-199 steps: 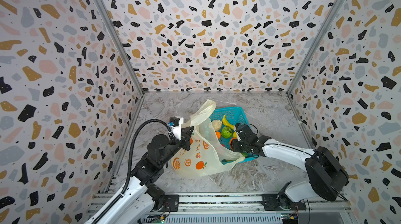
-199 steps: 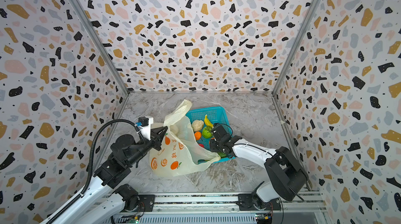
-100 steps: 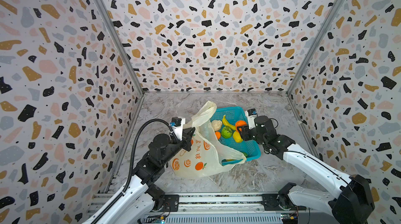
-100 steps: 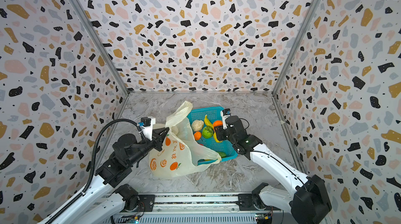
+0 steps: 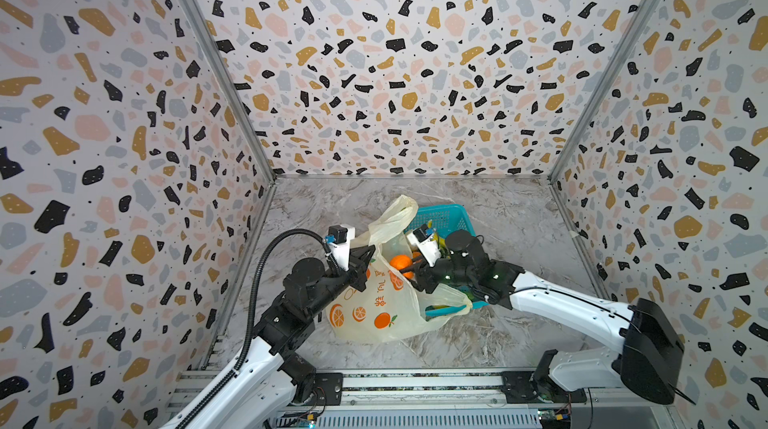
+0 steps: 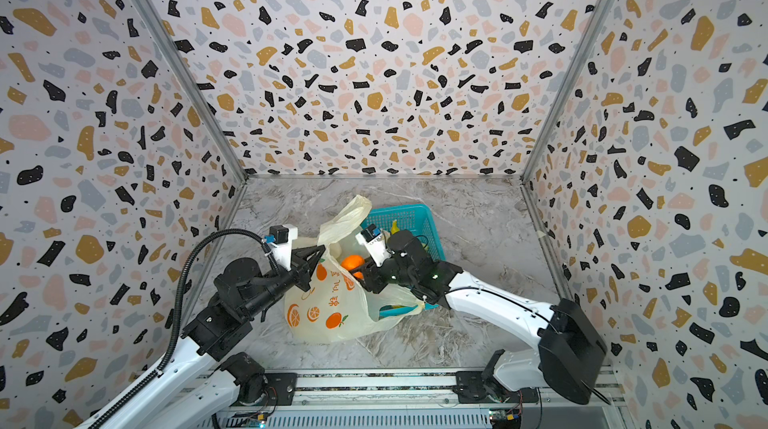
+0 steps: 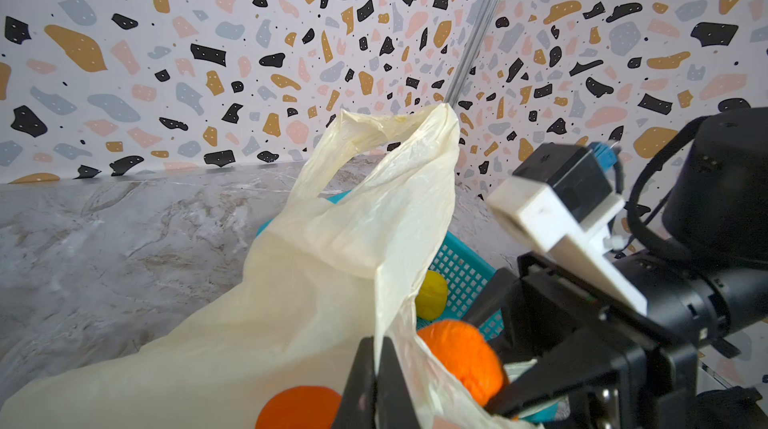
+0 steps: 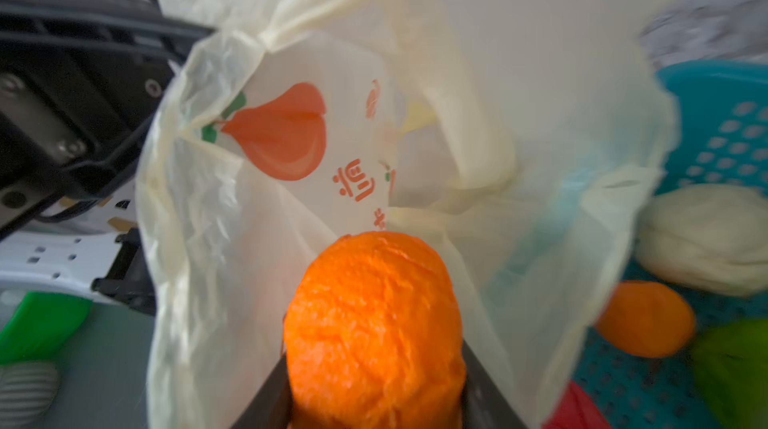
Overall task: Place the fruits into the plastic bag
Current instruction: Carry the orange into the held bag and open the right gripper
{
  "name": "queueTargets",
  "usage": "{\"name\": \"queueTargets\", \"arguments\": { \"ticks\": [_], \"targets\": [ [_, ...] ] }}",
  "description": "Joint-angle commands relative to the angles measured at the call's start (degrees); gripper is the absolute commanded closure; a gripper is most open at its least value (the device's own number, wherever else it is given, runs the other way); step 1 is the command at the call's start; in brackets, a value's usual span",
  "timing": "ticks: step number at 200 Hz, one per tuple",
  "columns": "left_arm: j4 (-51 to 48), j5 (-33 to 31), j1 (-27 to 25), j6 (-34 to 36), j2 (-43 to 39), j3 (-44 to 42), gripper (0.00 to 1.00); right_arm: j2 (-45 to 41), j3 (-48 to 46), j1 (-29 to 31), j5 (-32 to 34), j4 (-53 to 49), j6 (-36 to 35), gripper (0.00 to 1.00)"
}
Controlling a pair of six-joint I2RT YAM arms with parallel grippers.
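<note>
The plastic bag (image 5: 374, 314) (image 6: 328, 310), pale yellow with printed oranges, stands open on the marble floor against the teal basket. My left gripper (image 5: 370, 252) (image 7: 376, 348) is shut on the bag's near rim and holds it up. My right gripper (image 5: 409, 269) (image 8: 374, 364) is shut on a small orange (image 5: 401, 261) (image 6: 352, 261) (image 8: 374, 323), at the bag's open mouth. In the basket lie a beige ball (image 8: 706, 235), a second orange (image 8: 644, 319), a green fruit (image 8: 735, 364), a red piece (image 8: 577, 410) and a yellow piece (image 7: 432, 294).
The teal perforated basket (image 5: 444, 215) (image 6: 403, 213) sits to the right of the bag, partly under its right side and under my right arm. One loop handle (image 5: 395, 215) (image 7: 395, 136) sticks up over the basket. Speckled walls close off three sides.
My right gripper lifted the orange out of the basket and carried it left to the bag's mouth. The left gripper has kept its hold on the bag's rim.
</note>
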Motion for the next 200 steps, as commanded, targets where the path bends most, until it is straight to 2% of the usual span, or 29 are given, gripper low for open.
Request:
{"name": "queueTargets", "arguments": {
  "ticks": [1, 17, 33, 47, 65, 129, 165, 200],
  "targets": [
    [3.5, 1.3, 0.3, -1.5, -1.5, -1.2, 1.0, 3.9, 3.7, 1.0, -6.4, 1.0, -0.8, 0.73],
    [4.0, 1.2, 0.3, -2.2, -2.4, -1.6, 1.0, 7.0, 4.6, 1.2, -6.8, 0.1, -0.2, 0.69],
    [4.8, 0.9, 0.3, -3.4, -3.4, -1.9, 1.0, 8.7, 5.2, 1.3, -5.1, -1.5, 0.1, 0.55],
    [6.0, 0.9, 0.3, -4.2, -4.7, -2.6, 1.0, 8.9, 5.1, 1.3, -2.6, -2.6, 0.2, 0.36],
    [7.6, 0.6, 0.3, -5.0, -6.3, -3.6, 1.0, 8.0, 4.5, 1.3, 0.4, -3.1, 0.4, 0.27],
    [7.3, -0.7, 0.3, -4.6, -6.9, -4.5, 1.0, -1.3, 2.3, -1.0, 14.0, -6.1, -0.7, 0.22],
    [6.7, -0.7, 0.3, -4.3, -6.0, -4.6, 1.0, -7.0, 1.1, -7.5, 20.2, -9.4, 1.6, 0.21],
    [6.3, -0.7, 0.3, -4.0, -5.6, -4.6, 1.0, -6.7, 1.7, -14.2, 24.9, -17.7, 3.8, 0.21]
  ]
}}
